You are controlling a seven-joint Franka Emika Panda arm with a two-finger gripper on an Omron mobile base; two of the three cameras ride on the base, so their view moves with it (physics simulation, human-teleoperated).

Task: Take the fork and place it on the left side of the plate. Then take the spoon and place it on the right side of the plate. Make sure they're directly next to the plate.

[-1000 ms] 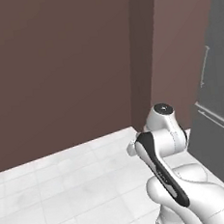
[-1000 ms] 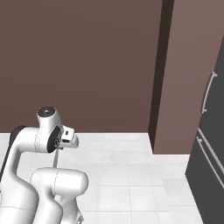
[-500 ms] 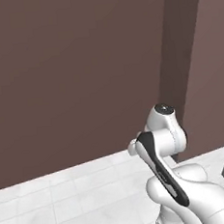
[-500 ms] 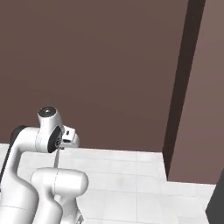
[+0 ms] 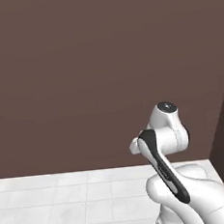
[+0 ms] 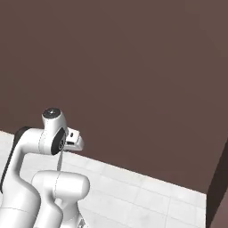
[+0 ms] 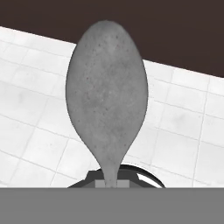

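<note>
**Hand view: spoon carried, plate still to be reached**

Hand view, bottom centre: the gripper (image 7: 113, 183) is closed on the handle of the spoon (image 7: 106, 92), whose oval bowl rises to the upper middle. Judged step: second half, carrying the spoon to the plate's right side. Next, the base must bring the plate into sight. Beyond, a white tiled floor (image 7: 183, 127) meets a brown wall (image 5: 81, 73) across the frame's top.

the spoon (image 7: 106, 94) is plain matt grey all over, faintly speckled with darker dots. the floor (image 7: 183, 131) is white tile with thin pale grey joints and soft cloudy marks. the wall (image 5: 81, 73) is flat dull brown, unpatterned.
</note>
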